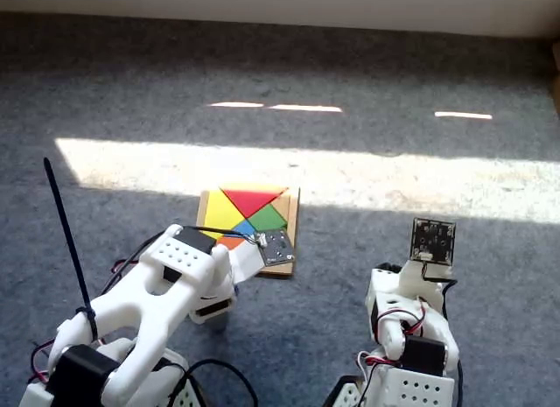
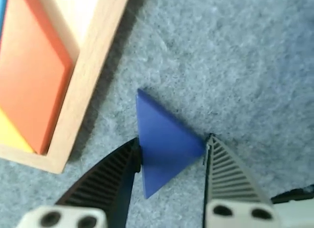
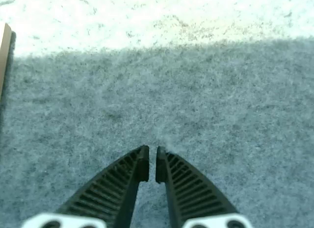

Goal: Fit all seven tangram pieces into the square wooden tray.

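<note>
Left gripper [image 2: 172, 139], seen from its own wrist: the two ribbed fingers [image 2: 117, 174] press against opposite edges of a blue triangle [image 2: 164, 144]. The triangle lies flat on the grey carpet [image 2: 235, 56], just outside the wooden tray [image 2: 91, 71], near its wall but apart from it. Inside the tray, against that wall, sits an orange piece [image 2: 34, 76] with a yellow piece [image 2: 10, 135] next to it. From above, the tray also holds a red triangle [image 1: 249, 199], a green piece [image 1: 267, 217] and a small blue piece [image 1: 245, 227]. The left arm [image 1: 166, 284] leans over the tray's near edge and covers part of it. The right arm [image 1: 407, 328] stands folded, well apart from the tray on its right side. Right gripper [image 3: 152, 164]: fingers drawn together to a narrow slit, low over shaded carpet, with a sunlit band of carpet beyond
</note>
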Controlling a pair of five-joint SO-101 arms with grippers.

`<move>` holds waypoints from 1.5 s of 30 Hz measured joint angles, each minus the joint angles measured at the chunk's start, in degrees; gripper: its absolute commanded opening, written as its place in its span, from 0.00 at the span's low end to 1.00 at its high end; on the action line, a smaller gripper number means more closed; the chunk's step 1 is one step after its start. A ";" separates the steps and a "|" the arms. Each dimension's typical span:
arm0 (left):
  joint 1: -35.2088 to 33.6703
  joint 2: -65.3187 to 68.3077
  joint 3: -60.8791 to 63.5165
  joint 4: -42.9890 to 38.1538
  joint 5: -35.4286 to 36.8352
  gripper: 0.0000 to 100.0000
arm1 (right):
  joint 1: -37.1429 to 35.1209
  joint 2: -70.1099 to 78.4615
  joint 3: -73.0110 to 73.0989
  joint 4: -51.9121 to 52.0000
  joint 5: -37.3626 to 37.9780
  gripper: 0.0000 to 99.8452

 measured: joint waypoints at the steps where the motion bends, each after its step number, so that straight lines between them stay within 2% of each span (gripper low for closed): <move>1: 0.00 0.00 -0.09 0.44 0.09 0.12 | 0.00 0.00 0.00 0.00 0.00 0.04; 9: 0.18 -9.76 0.00 6.95 0.09 0.11 | 0.00 0.00 0.00 0.00 0.00 0.04; 15: 0.18 -20.92 0.00 10.11 5.36 0.10 | 0.00 0.00 0.00 0.00 0.00 0.04; 19: 0.26 -22.59 -0.53 10.20 7.91 0.10 | 0.00 0.00 0.00 0.00 0.00 0.04; 25: 0.26 -22.33 -8.00 10.20 9.14 0.10 | 0.00 0.00 0.00 0.00 0.00 0.04; 36: 0.26 2.11 -25.85 9.93 11.43 0.11 | 0.00 0.00 0.00 0.00 0.00 0.04; 45: 5.45 15.47 -28.31 0.18 18.81 0.11 | 0.00 0.00 0.00 0.00 0.00 0.04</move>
